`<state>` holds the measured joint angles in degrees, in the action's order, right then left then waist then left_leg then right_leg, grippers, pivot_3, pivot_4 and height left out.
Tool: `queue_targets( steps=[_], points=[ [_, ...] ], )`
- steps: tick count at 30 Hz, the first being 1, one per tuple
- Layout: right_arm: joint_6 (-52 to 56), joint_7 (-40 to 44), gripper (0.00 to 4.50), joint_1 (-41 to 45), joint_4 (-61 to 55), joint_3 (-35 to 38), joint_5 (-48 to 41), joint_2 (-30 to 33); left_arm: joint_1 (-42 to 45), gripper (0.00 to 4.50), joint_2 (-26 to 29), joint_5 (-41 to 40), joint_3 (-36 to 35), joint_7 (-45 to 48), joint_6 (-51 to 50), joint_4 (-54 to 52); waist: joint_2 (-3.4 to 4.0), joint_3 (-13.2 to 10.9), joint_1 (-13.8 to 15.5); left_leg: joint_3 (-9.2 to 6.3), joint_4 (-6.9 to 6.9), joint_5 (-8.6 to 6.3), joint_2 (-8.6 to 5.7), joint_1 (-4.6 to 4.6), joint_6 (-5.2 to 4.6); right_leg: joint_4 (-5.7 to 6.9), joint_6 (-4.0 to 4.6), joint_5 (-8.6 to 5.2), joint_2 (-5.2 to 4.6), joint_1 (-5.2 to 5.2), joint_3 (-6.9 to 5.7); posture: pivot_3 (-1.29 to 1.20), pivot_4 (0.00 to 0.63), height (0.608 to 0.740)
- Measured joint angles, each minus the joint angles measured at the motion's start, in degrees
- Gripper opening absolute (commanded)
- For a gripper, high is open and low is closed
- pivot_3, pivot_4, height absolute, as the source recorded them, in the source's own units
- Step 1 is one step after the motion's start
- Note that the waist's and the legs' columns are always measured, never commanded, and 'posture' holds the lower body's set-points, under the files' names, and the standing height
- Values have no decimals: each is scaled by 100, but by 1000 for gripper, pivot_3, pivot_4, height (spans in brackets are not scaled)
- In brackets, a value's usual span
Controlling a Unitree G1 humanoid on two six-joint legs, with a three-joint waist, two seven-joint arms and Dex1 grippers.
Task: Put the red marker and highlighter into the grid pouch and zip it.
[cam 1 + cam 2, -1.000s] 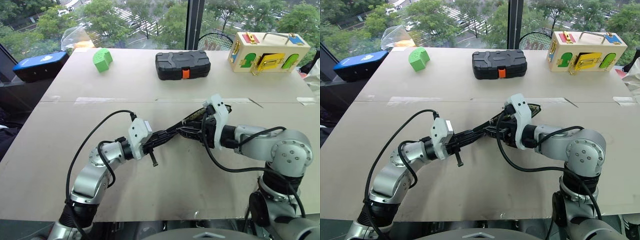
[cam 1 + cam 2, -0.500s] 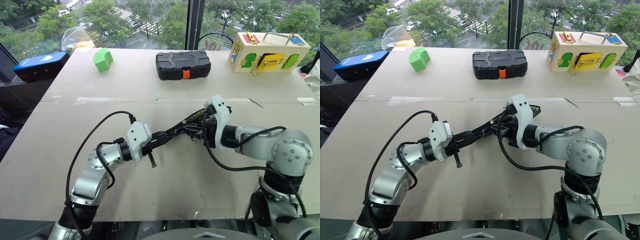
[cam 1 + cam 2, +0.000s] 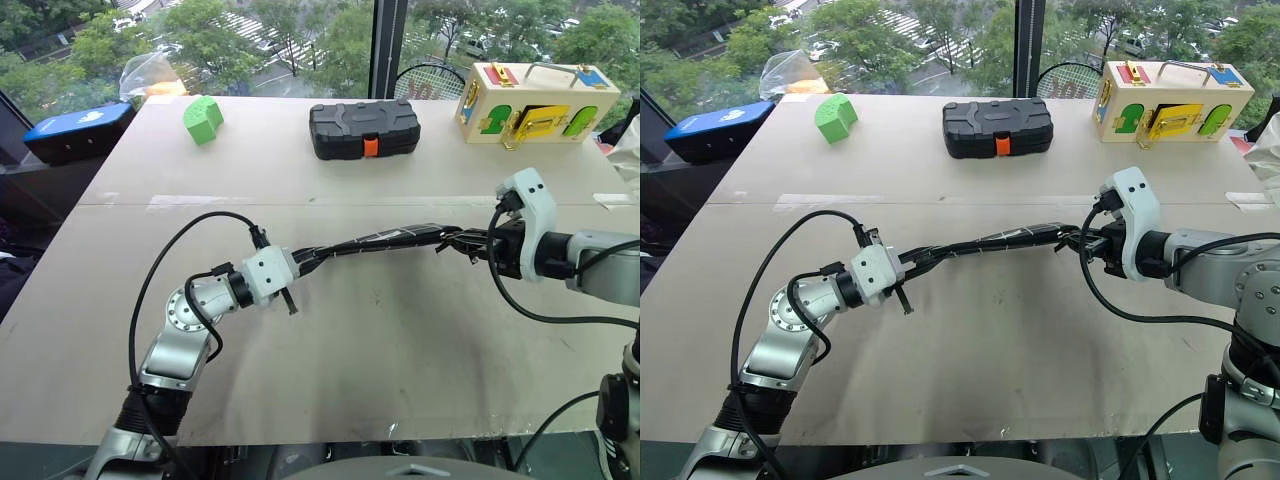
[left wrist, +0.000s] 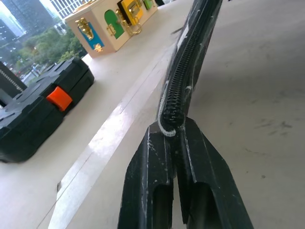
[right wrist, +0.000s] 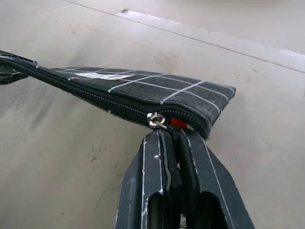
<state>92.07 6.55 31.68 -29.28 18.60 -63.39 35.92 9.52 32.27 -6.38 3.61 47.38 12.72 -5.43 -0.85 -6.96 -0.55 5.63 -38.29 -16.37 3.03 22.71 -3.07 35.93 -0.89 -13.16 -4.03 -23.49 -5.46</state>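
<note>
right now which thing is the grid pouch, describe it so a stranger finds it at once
On the cardboard-covered table, look midway between the left gripper and right gripper. The grid pouch stretches between them, dark fabric with white grid lines and a zipper, unlike the hard black case with its orange latch.

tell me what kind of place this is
Probably a robot test space in a building's upper floor: a cardboard-covered table by a big window over treetops and a street, with practice props like a wooden latch box and black case.
</note>
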Motion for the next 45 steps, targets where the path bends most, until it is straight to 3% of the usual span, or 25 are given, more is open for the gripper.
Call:
queue_targets(
  steps=[8,13,18,20,21,23,27,29,30,31,34,36,42,45],
  points=[
    [-18,113,74,-79,-12,-1,23,21,-15,0,-4,72,18,-89,26,24,-1,0,24,-1,-1,0,0,1,0,-1,0,0,0,0,-3,0,150,740],
    [-441,554,74,-621,56,-193,260,905,99,0,97,303,272,-86,339,283,2,-1,75,3,-2,-2,-2,2,-3,-5,0,0,1,0,-2,0,150,740],
    [-1147,990,74,-1066,-141,-483,511,1169,140,0,229,708,425,-126,849,575,1,-1,70,5,-1,-2,4,-1,-3,-5,-1,-1,0,0,3,0,150,740],
    [-1653,1194,713,-1310,-269,-705,797,1224,75,0,345,783,456,-109,981,652,1,-1,74,4,-1,-2,6,-1,-3,-5,-2,-1,0,-2,0,0,150,740],
    [-2036,1319,1114,-1550,-318,-751,1112,1304,-17,534,466,792,453,-65,995,675,1,-1,82,4,-1,-2,7,0,-3,-5,-2,-1,-1,-2,0,0,150,740],
    [-2506,1583,1798,-1965,-382,-726,1415,1472,-158,868,634,751,421,50,983,718,0,-1,107,6,-1,-2,6,0,-3,-7,-4,-2,0,-3,1,0,150,740],
    [-3774,2578,3493,-3482,-683,-548,1997,1595,-691,2505,923,84,137,435,693,600,-5,0,149,2,-2,-3,7,4,-1,-10,-11,-7,-13,-1,0,0,150,740],
    [-4512,3053,4492,-4296,-722,-70,2298,1507,-1190,3536,1033,-1099,-231,672,-333,105,-10,-3,135,3,-4,0,8,2,2,-9,-17,-10,-18,0,5,0,150,740],
    [-4877,3255,4500,-4676,-734,277,2446,1402,-1538,4145,1138,-1888,-494,776,-999,-258,-15,-4,126,2,-5,8,11,-1,18,-9,-36,-22,-20,3,6,0,150,740],
    [-5193,3427,4500,-4969,-731,567,2581,1310,-1806,4451,1260,-2583,-728,858,-1616,-553,-14,-6,116,3,-5,7,13,-10,18,-7,-43,-26,-21,6,8,0,150,740],
    [-6263,4011,4500,-5752,-862,1080,2951,941,-2533,4451,1487,-3696,-1418,849,-2742,-1321,2,-16,134,-4,-5,-4,13,-32,2,-5,-32,-37,-14,16,7,0,150,740],
    [-6637,4233,4500,-6057,-864,1266,3095,803,-2815,4451,1503,-3886,-1672,806,-3023,-1500,18,-34,139,-2,-4,-5,12,-55,3,-5,-22,-43,-14,36,8,0,150,740],
    [-7751,5002,4500,-7048,-623,2179,3255,233,-4043,4451,1421,-3735,-2628,882,-3099,-1885,24,-43,146,-2,3,-15,12,-66,16,-9,-18,-46,-15,40,13,0,150,740],
    [-8068,5212,4500,-7158,-393,2273,3270,106,-4162,4451,1319,-3510,-2736,926,-3058,-1855,34,-50,145,-1,4,-20,12,-65,25,-9,-16,-46,-19,37,16,0,150,740]
  ],
)
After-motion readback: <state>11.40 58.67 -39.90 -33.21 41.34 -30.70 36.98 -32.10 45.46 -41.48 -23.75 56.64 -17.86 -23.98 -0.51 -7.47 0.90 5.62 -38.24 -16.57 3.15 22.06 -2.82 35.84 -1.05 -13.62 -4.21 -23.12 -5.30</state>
